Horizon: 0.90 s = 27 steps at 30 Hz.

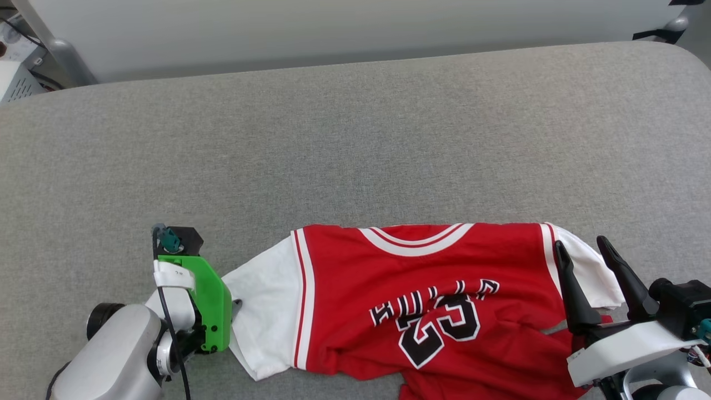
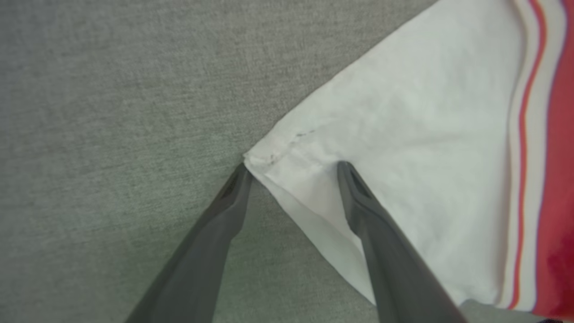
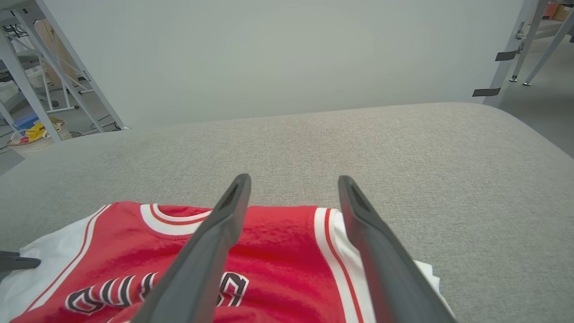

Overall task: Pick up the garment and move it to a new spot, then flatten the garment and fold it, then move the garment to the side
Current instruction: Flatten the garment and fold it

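The red jersey-style garment (image 1: 422, 300) with white short sleeves lies rumpled at six o'clock on the grey fabric-covered worktop (image 1: 355, 139). My left fingers (image 2: 363, 206) stand wide, straddling its white sleeve corner (image 2: 278, 157) at seven o'clock. My right fingers (image 3: 226, 215) gape wide above its four-o'clock shoulder. It looks light and limp, so I would pinch the sleeve hems.

You see the garment (image 1: 444, 311) cut off by the head view's bottom edge, its lettering (image 1: 439, 303) partly lost in creases; the right gripper (image 1: 580, 243) hides part of one sleeve (image 1: 597, 272).
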Available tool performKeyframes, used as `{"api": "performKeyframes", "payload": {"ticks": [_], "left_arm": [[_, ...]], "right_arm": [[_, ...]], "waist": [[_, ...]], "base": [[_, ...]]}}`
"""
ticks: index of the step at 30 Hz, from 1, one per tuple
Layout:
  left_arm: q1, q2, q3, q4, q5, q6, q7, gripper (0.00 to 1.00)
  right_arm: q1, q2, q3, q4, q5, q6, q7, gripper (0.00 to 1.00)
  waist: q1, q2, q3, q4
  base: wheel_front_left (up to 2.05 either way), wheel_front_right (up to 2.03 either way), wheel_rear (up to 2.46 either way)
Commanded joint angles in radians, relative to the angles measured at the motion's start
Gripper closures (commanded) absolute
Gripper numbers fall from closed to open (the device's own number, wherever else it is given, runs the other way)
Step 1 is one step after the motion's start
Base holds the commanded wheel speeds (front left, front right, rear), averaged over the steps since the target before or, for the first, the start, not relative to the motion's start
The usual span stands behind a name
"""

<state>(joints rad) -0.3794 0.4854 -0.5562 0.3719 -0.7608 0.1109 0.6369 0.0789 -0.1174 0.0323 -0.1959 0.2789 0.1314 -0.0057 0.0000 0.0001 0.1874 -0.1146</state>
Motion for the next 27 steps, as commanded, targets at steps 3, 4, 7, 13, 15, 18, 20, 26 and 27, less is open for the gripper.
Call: {"api": "performKeyframes", "payload": {"ticks": [3,4,7,13,15,18,20,26,27], "left_arm": [[0.039,-0.026,-0.051,0.017,-0.01,-0.018,0.023,1.0],[0.039,-0.027,-0.054,0.014,-0.005,-0.019,0.017,1.0],[0.046,-0.027,-0.055,0.006,0.009,-0.019,-0.026,1.0],[0.065,-0.02,-0.025,-0.045,0.039,0.012,-0.148,1.0],[0.079,-0.022,-0.014,-0.073,0.039,0.021,-0.182,1.0],[0.103,-0.025,-0.003,-0.125,0.034,0.028,-0.217,1.0],[0.114,-0.021,-0.002,-0.157,0.04,0.035,-0.233,1.0],[0.129,-0.021,-0.004,-0.251,0.059,0.055,-0.263,1.0],[0.129,-0.021,-0.005,-0.261,0.061,0.058,-0.265,1.0]], "right_arm": [[-0.018,-0.005,0.0,0.009,0.011,-0.001,-0.001,0.0],[-0.018,-0.006,0.001,0.012,0.016,-0.001,0.002,0.0],[-0.017,-0.002,-0.001,0.026,0.042,-0.001,0.011,0.0],[-0.021,-0.015,-0.047,0.094,0.092,-0.001,0.041,0.0],[-0.028,-0.028,-0.075,0.134,0.119,-0.001,0.063,0.0],[-0.033,-0.04,-0.131,0.199,0.15,-0.001,0.119,0.0],[-0.041,-0.056,-0.162,0.239,0.168,-0.001,0.166,0.0],[-0.099,-0.156,-0.19,0.324,0.189,-0.001,0.344,0.0],[-0.112,-0.175,-0.181,0.333,0.19,-0.001,0.373,0.0]], "waist": [[0.0,-0.0001,0.016,-0.01],[0.0,-0.0001,0.017,-0.009],[0.0,-0.0001,0.006,-0.006],[0.0,-0.0001,-0.022,0.017],[0.0,-0.0001,-0.029,0.027],[0.0,-0.0001,-0.04,0.048],[0.0,-0.0001,-0.04,0.06],[0.0,-0.0001,-0.029,0.097],[0.0,-0.0001,-0.026,0.1]], "base": [[0.0,0.0,0.0],[0.0,0.0,0.0],[0.0,0.0,0.0],[0.0,0.0,0.0],[0.0,0.0,0.0],[0.0,0.0,0.0],[0.0,0.0,0.0],[0.0,0.0,0.0],[0.0,0.0,0.0]]}}
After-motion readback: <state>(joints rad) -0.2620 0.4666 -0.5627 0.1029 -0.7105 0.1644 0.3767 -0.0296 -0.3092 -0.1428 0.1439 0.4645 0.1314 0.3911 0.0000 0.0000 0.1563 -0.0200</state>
